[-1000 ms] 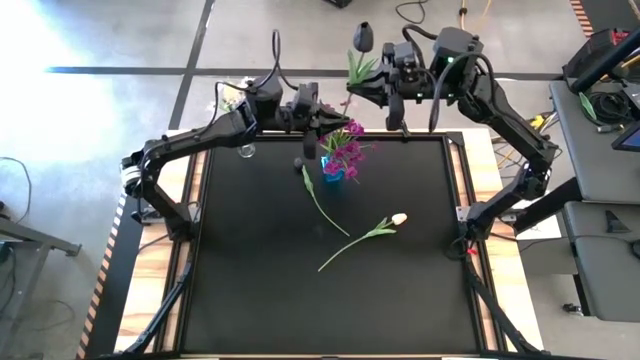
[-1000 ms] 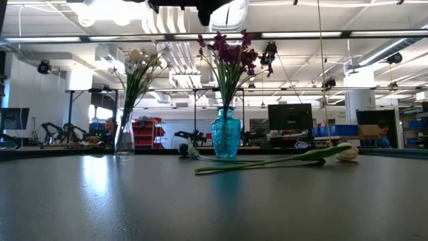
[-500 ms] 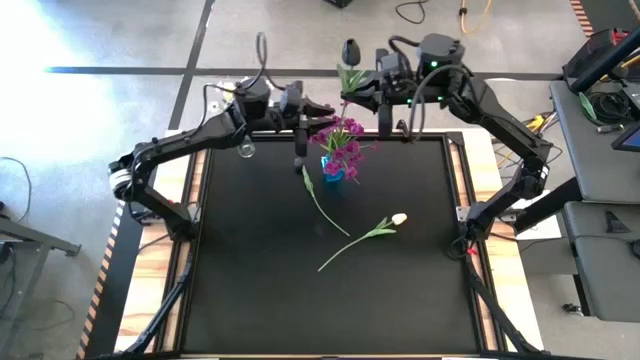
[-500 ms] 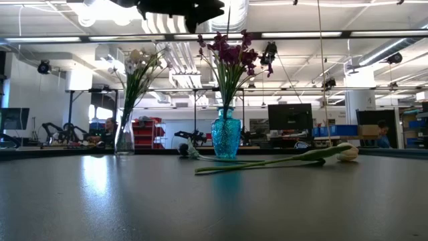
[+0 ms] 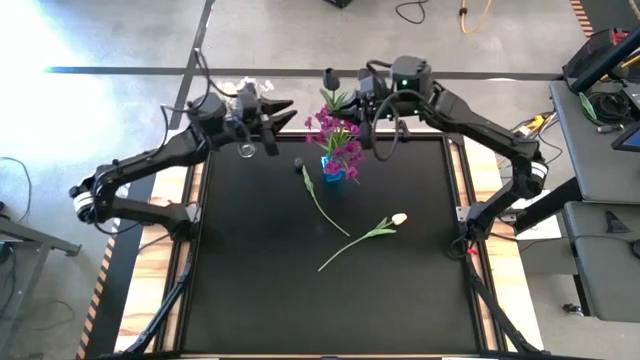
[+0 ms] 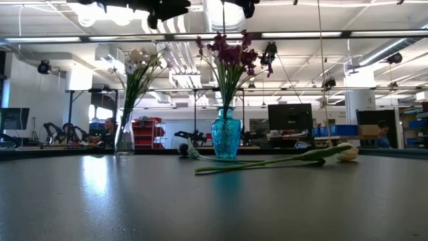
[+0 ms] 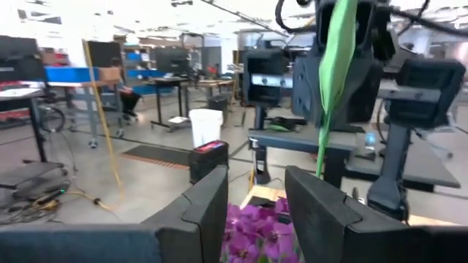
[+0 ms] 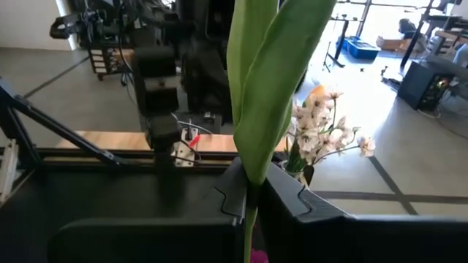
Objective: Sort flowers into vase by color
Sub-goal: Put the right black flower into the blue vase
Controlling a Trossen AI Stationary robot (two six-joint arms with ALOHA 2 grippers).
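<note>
Two loose flowers: both lying flat on the black mat (image 5: 300, 280), nothing touching them
Cream tulip (image 5: 398, 218): nearest one, stem running down-left from the bud, right of centre
Dark tulip on the mat (image 5: 299, 164): a bit farther back, bud just left of the blue vase, stem crossing toward the cream one's
Blue vase (image 5: 333, 168): near the back edge, stuffed with the magenta sprays (image 5: 338, 140), standing upright
Clear vase (image 5: 245, 151): back-left corner, holding the white blossoms (image 6: 140, 61)
Left gripper (image 5: 277, 112): up in the air between the two vases, fingers spread apart, holding nothing
Right gripper (image 5: 352, 102): hovering above and just behind the blue vase, pinched tight on a green stem (image 8: 252, 80)
Dark tulip in the grip (image 5: 328, 78): bud sticking out past the back of the table, leaves right over the magenta bunch
</note>
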